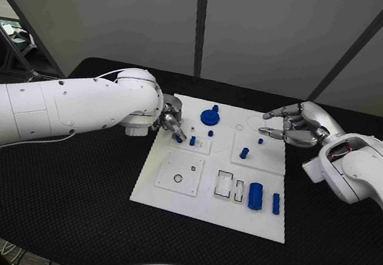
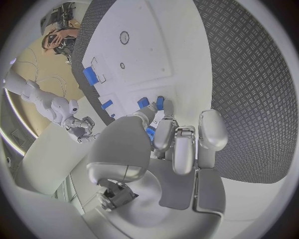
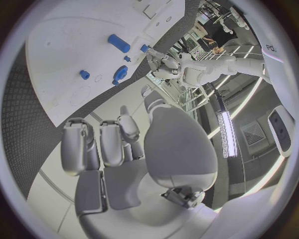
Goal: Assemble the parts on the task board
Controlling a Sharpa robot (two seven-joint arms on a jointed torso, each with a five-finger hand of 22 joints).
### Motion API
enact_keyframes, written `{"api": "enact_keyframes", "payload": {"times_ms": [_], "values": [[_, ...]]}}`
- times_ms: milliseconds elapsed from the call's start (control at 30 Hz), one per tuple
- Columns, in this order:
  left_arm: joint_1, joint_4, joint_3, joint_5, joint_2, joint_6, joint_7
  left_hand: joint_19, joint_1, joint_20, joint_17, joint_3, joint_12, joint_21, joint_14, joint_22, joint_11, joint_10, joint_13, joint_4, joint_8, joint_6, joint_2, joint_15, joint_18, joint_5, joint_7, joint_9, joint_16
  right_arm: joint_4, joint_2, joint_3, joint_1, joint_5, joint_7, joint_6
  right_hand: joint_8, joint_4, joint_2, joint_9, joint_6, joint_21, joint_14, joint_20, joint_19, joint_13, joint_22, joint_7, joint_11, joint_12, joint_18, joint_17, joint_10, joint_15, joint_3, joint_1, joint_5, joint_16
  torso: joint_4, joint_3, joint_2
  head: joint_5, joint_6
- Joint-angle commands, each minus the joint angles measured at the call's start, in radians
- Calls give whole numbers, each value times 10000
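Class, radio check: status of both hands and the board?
Left hand pinching small blue part on task board. Right hand open, hovering. Nothing blocking.

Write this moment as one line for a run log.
left hand: fingers pinch small blue part at task board | right hand: curled, holding nothing, above board's far right edge

board [image 1: 166, 197]: mid-table, between your hands
left hand [image 1: 168, 123]: at board's left edge
right hand [image 1: 292, 124]: over board's far right corner

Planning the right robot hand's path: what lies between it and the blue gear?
Bare white task board, head view, between right robot hand and blue gear.
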State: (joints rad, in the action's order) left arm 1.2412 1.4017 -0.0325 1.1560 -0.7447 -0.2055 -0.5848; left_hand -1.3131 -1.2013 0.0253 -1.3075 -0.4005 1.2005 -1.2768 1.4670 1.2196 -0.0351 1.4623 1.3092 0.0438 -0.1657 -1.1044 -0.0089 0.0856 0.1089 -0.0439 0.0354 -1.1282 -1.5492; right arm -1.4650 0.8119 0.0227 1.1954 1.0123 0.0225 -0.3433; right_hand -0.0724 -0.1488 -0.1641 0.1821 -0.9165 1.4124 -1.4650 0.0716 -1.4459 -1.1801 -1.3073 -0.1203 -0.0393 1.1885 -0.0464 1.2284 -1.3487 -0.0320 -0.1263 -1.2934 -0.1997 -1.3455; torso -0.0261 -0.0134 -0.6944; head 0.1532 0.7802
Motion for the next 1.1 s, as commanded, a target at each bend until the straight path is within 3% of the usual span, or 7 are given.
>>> {"api": "enact_keyframes", "payload": {"times_ms": [33, 567, 733, 1100], "values": [[-43, 5, 21, 107, 31, -224, -106, -45, -31, -2, -2434, -540, -11, -33, 973, 5, -35, 89, 1419, -530, -30, -83, 113, 49, -157, -48, -121, -1109, -48, -8, -10, 8, 20, 22, 77, 64, 64, -49, 87, 9, -87, -41, -286, -7, 22, -3, -476, 7, 42, 4, -70, 1, -11, -86, -10, 23, 1, 25, -5, -2, 2, -2, 7], [-63, -127, 42, 106, 139, -422, -161, -61, 166, -23, -2458, -461, -3, -45, 982, 35, -37, 105, 1418, -428, -92, -146, 31, 68, -162, -45, -130, -1211, -68, -10, -10, 8, 20, 22, 74, 64, 64, -49, 87, 9, -87, -41, -286, -7, 22, -3, -476, 7, 42, 4, -70, 1, -11, -86, -10, 23, 1, 25, -5, -4, 0, -6, 37], [-63, -205, 99, 106, 191, -476, -216, -114, 662, -39, -2487, -140, 39, -95, 991, 111, -63, 130, 1429, -85, -149, -218, -263, 80, -180, -41, -171, -1321, -93, -13, -8, 8, 20, 22, 73, 63, 65, -52, 90, 11, -86, -46, -285, -8, 23, 3, -471, 6, 42, -1, -71, -7, -8, -86, -9, 23, 0, 33, -2, -3, 1, -5, 46], [-63, -359, 154, 106, 268, -376, -357, -266, 1221, -98, -2584, 318, 139, -227, 1023, 297, -153, 205, 1451, 678, -216, -389, -673, 148, -219, -45, -267, -1488, -175, -16, 3, 8, 20, 22, 73, 58, 65, -52, 90, 11, -86, -46, -285, -8, 23, 3, -471, 6, 42, -1, -71, -7, -8, -86, -9, 23, 0, 33, -5, -6, 4, -10, 60]]}}
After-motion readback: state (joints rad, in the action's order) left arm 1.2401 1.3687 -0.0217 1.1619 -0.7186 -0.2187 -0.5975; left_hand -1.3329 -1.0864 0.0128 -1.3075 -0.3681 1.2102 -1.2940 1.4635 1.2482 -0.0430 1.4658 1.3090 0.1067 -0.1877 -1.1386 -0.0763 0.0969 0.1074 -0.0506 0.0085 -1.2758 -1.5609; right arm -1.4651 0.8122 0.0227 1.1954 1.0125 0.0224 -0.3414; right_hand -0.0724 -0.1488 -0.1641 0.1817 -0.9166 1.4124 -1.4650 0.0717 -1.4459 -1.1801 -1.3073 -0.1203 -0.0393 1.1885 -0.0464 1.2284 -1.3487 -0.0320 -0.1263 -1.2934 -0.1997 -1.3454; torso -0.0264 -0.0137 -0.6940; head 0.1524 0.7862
